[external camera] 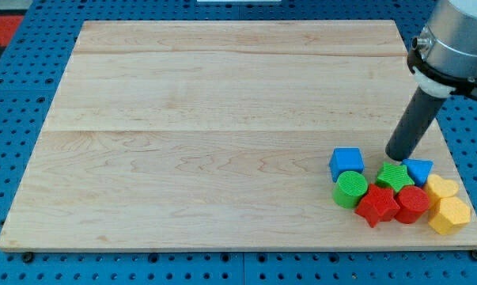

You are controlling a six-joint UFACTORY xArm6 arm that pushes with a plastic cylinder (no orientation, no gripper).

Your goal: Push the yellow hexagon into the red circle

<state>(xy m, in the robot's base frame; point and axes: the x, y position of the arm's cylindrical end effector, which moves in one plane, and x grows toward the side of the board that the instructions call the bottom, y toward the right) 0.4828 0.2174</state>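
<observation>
Rod only, no hand to open or close. My tip (397, 156) sits just above green star (394, 176), lower right of frame. Yellow hexagon (450, 214) already touches red circle (413, 203) on counter (222, 119). Best: circle right, shove hexagon leftward, avoid yellow block (441, 188).

Readable text: none
Blocks (396, 190): no markings legible
Board (222, 119): no labels, numbers or signs
Arm (456, 39): no brand legible

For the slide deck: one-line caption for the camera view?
My tip rests above a cluster where the yellow hexagon block sits right of the red circle block on the wooden board.
</observation>
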